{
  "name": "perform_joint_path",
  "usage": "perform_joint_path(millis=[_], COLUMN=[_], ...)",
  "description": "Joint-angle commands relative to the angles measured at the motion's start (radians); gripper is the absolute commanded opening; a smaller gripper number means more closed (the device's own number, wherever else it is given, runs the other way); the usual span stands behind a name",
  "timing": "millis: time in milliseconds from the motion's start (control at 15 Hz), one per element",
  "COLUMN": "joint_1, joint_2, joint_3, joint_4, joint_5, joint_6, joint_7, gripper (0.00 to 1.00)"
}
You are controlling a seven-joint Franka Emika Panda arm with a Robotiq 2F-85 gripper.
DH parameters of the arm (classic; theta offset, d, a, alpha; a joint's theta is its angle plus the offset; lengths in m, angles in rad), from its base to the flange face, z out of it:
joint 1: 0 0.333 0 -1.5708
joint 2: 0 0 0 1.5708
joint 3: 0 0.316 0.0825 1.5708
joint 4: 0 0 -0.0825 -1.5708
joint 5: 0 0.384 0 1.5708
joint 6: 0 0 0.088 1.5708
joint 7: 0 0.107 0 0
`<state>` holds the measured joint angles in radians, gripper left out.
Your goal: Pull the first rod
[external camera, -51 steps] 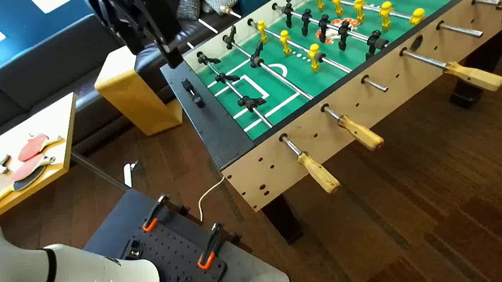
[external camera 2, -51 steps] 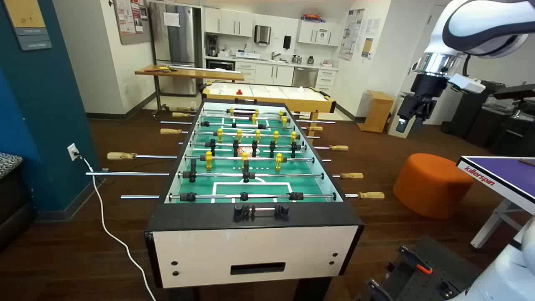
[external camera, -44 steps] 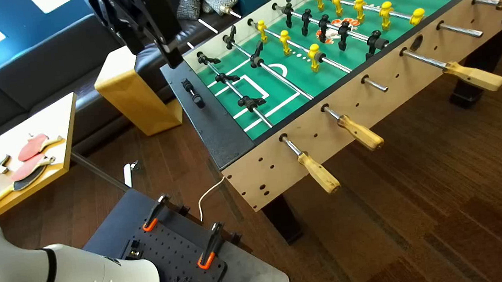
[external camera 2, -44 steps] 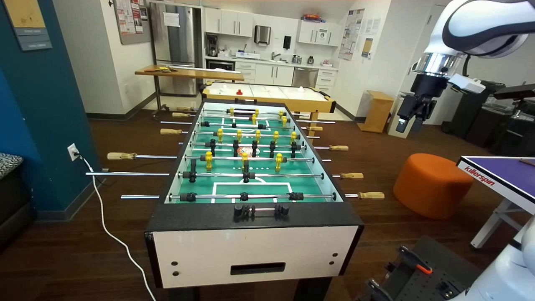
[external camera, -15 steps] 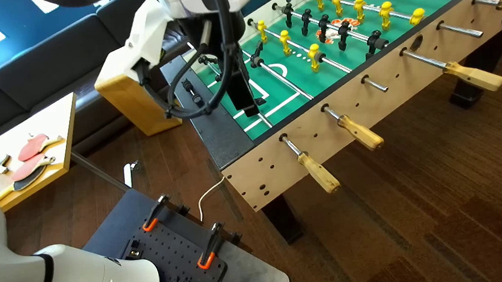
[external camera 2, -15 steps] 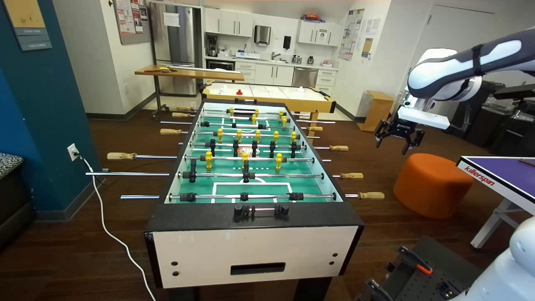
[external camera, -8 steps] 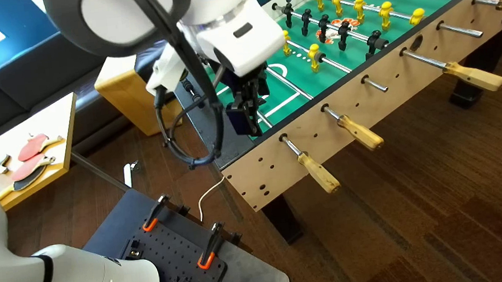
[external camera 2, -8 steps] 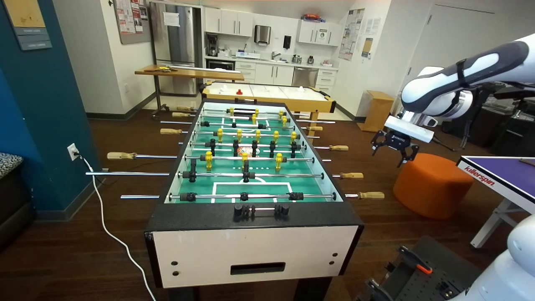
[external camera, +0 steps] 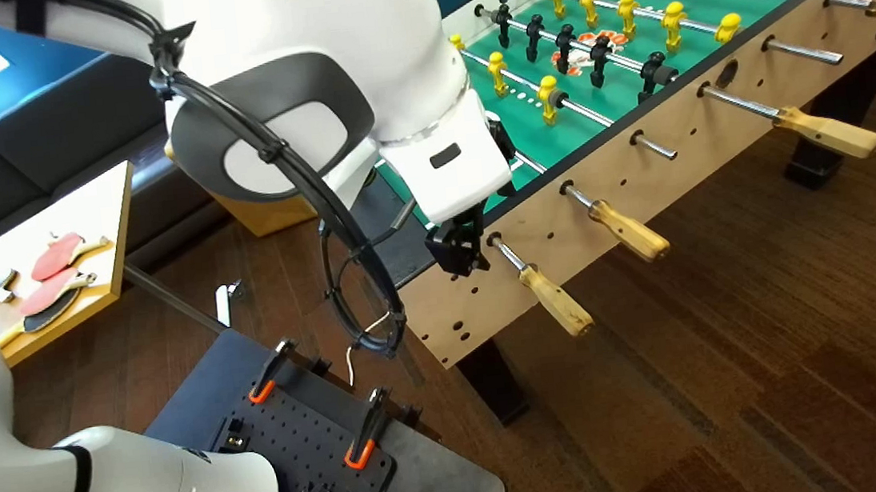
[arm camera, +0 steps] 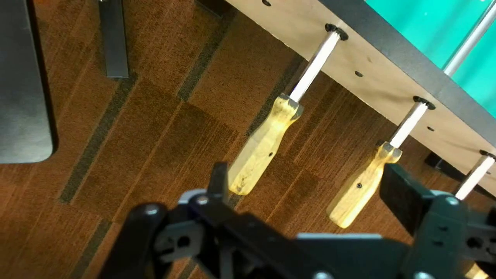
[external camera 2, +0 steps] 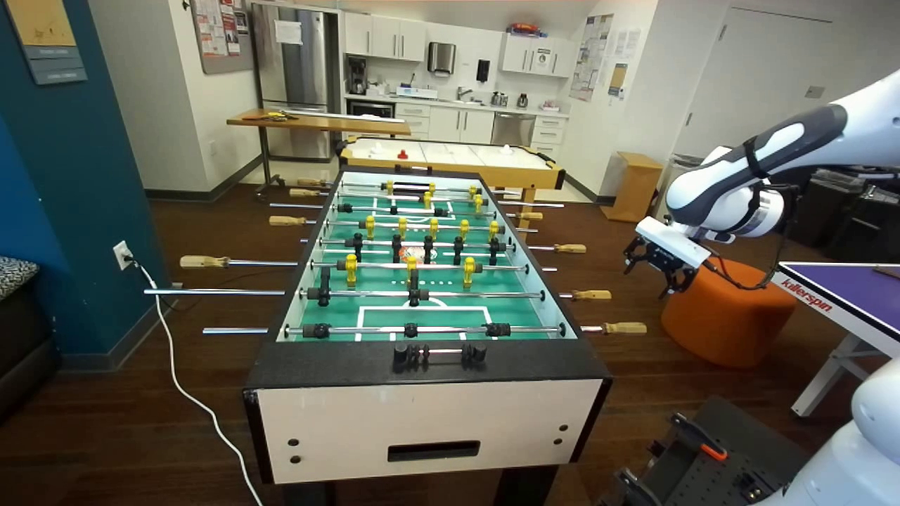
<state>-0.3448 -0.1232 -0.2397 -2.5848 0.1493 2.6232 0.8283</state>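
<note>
Gripper (arm camera: 306,176) has dropped, seemingly nearer the first rod (arm camera: 279,117).

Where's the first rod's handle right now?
Near the centre of the wrist view: the first handle is left of the second handle, its free end appearing just beside a jaw of the open gripper.

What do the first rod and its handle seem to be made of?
Rod: probably steel or another metal, polished, from its silvery shine. Handle: likely wood, smooth, going by its yellow-tan colour and darker smudges; whether it's varnished, I can't tell.
</note>
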Motion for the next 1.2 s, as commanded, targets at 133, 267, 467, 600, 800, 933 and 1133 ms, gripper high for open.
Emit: perform_joint_path(millis=[133, 267, 467, 600, 800, 933, 1133], joint_1=[-0.002, -0.007, -0.01, -0.014, 0.007, 0.025, 0.048], joint_2=[0.012, 0.032, 0.073, 0.117, 0.187, 0.232, 0.305], joint_3=[0.001, 0.005, 0.006, 0.002, -0.021, -0.034, -0.045], joint_4=[0.006, 0.011, 0.013, 0.025, 0.049, 0.058, 0.07], joint_5=[-0.012, -0.008, -0.021, -0.085, -0.161, -0.148, -0.1], joint_6=[0.016, 0.043, 0.121, 0.149, 0.131, 0.132, 0.165], joint_7=[0.053, 0.138, 0.307, 0.435, 0.549, 0.561, 0.549], gripper=[1.0, 1.0, 1.0, 1.0, 1.0, 1.0, 1.0])
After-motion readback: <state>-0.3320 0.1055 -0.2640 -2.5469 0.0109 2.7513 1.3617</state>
